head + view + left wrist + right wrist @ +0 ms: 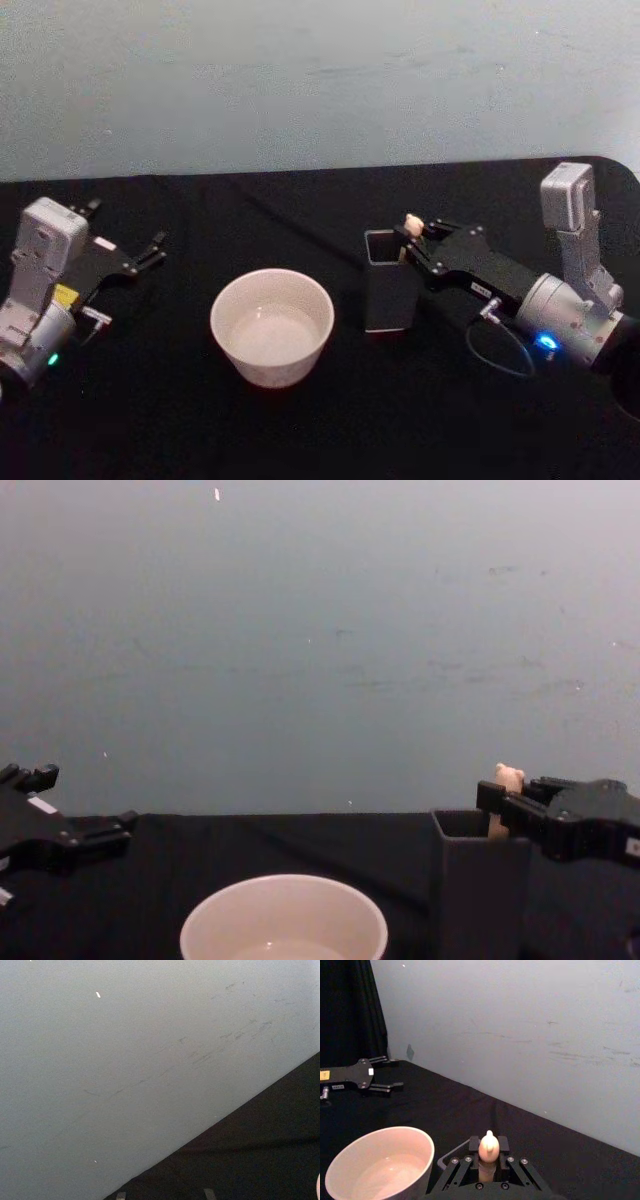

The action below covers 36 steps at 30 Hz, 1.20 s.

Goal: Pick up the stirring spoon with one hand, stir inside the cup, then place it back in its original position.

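While the right gripper [489,1152] hangs level at the mouth of the holder [390,295], its two black fingers sit drawn in tight on the stirring spoon [508,777], one to each side of the beige handle, just below the little bear head. Grip looks closed on the handle, with no gap visible from the wrist view.

Spoon stands upright in the holder's far right corner. Only the bear head and a short run of handle clear the rim; neck and bowl are hidden inside the dark box.

Holder stands upright on the black table [300,440], the right arm stretching away from it toward the robot's right.

Cup [270,368] sits just beside the holder on the robot's left and a little nearer the robot, not touching it, mouth up, pale inside.

Left gripper [125,230] is parked well apart, at the table's left side, fingers spread wide and holding nothing.

Behind everything is a plain pale wall [320,630], lightly scuffed.
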Motion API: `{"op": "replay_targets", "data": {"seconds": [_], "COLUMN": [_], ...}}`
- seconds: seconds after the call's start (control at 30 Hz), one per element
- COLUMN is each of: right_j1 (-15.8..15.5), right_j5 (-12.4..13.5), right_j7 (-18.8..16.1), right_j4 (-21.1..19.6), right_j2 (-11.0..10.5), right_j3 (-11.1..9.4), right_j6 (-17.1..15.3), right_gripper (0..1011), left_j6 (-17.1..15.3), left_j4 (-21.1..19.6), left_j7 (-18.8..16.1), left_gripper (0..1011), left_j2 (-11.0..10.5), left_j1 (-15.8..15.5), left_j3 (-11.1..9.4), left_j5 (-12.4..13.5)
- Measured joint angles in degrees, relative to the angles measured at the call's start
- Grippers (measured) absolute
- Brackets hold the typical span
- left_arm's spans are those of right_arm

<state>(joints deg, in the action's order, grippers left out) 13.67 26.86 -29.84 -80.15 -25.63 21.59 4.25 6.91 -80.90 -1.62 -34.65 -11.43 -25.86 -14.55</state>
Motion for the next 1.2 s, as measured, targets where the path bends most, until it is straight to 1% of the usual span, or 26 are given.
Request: {"op": "replay_targets", "data": {"seconds": [0.13, 0.2, 0.23, 0.27, 0.33, 0.4, 0.43, 0.47, 0.5, 0.53, 0.57, 0.6, 0.67, 0.7, 0.77, 0.8, 0.9, 0.97, 1.03, 1.07, 1.2], "right_j1": [0.02, 0.02, 0.02, 0.02, 0.03, 0.03, 0.03, 0.03, 0.03, 0.03, 0.03, 0.03, 0.03, 0.03, 0.03, 0.03, 0.03, 0.03, 0.03, 0.03, 0.02], "right_j5": [0.0, 0.0, -0.02, -0.01, -0.01, -0.01, -0.01, -0.01, -0.01, -0.01, -0.01, -0.01, -0.01, -0.01, -0.01, -0.01, -0.01, -0.01, -0.01, -0.01, 0.17], "right_j7": [-0.03, -0.05, -0.06, -0.07, -0.09, -0.1, -0.11, -0.12, -0.13, -0.14, -0.15, -0.16, -0.17, -0.18, -0.19, -0.19, -0.19, -0.19, -0.19, -0.19, -0.16], "right_j4": [-0.01, -0.01, 0.0, 0.0, 0.0, 0.0, 0.0, 0.0, 0.0, 0.0, 0.0, 0.0, 0.0, 0.0, 0.0, 0.0, 0.0, 0.0, 0.0, 0.0, -0.21], "right_j2": [-0.01, -0.01, 0.0, 0.0, 0.0, 0.0, -0.01, 0.0, 0.0, 0.0, 0.0, 0.0, 0.0, 0.0, 0.0, 0.0, 0.0, 0.0, 0.0, 0.0, 0.15], "right_j3": [0.0, 0.0, 0.0, 0.0, 0.0, 0.0, 0.0, 0.0, 0.0, 0.0, 0.0, 0.0, 0.0, 0.0, 0.0, 0.0, 0.0, 0.0, 0.0, 0.0, -0.29], "right_j6": [0.0, -0.02, -0.07, -0.07, -0.07, -0.07, -0.08, -0.07, -0.08, -0.07, -0.07, -0.07, -0.07, -0.07, -0.06, -0.06, -0.05, -0.04, -0.04, -0.03, 0.22], "right_gripper": [212, 228, 265, 278, 364, 400, 443, 465, 526, 536, 606, 606, 668, 726, 763, 818, 868, 940, 969, 1003, 1000], "left_j6": [0.0, 0.0, 0.0, 0.0, 0.0, 0.0, 0.0, 0.0, 0.0, 0.0, 0.0, 0.0, 0.0, 0.0, 0.0, 0.0, 0.0, 0.0, 0.0, 0.0, 0.0], "left_j4": [0.0, 0.0, 0.0, 0.0, 0.0, 0.0, 0.0, 0.0, 0.0, 0.0, 0.0, 0.0, 0.0, 0.0, 0.0, 0.0, 0.0, 0.0, 0.0, 0.0, 0.0], "left_j7": [0.0, 0.0, 0.0, 0.0, 0.0, 0.0, 0.0, 0.0, 0.0, 0.0, 0.0, 0.0, 0.0, 0.0, 0.0, 0.0, 0.0, 0.0, 0.0, 0.0, 0.0], "left_gripper": [1001, 1001, 1002, 1001, 1002, 1001, 1001, 1001, 1001, 1001, 1002, 1001, 1001, 1001, 1001, 1001, 1001, 1001, 1001, 1001, 1001], "left_j2": [0.0, 0.0, 0.0, 0.0, 0.0, 0.0, 0.0, 0.0, 0.0, 0.0, 0.0, 0.0, 0.0, 0.0, 0.0, 0.0, 0.0, 0.0, 0.0, 0.0, 0.0], "left_j1": [0.0, 0.0, 0.0, 0.0, 0.0, 0.0, 0.0, 0.0, 0.0, 0.0, 0.0, 0.0, 0.0, 0.0, 0.0, 0.0, 0.0, 0.0, 0.0, 0.0, 0.0], "left_j3": [0.0, 0.0, 0.0, 0.0, 0.0, 0.0, 0.0, 0.0, 0.0, 0.0, 0.0, 0.0, 0.0, 0.0, 0.0, 0.0, 0.0, 0.0, 0.0, 0.0, 0.0], "left_j5": [0.0, 0.0, 0.0, 0.0, 0.0, 0.0, 0.0, 0.0, 0.0, 0.0, 0.0, 0.0, 0.0, 0.0, 0.0, 0.0, 0.0, 0.0, 0.0, 0.0, 0.0]}}
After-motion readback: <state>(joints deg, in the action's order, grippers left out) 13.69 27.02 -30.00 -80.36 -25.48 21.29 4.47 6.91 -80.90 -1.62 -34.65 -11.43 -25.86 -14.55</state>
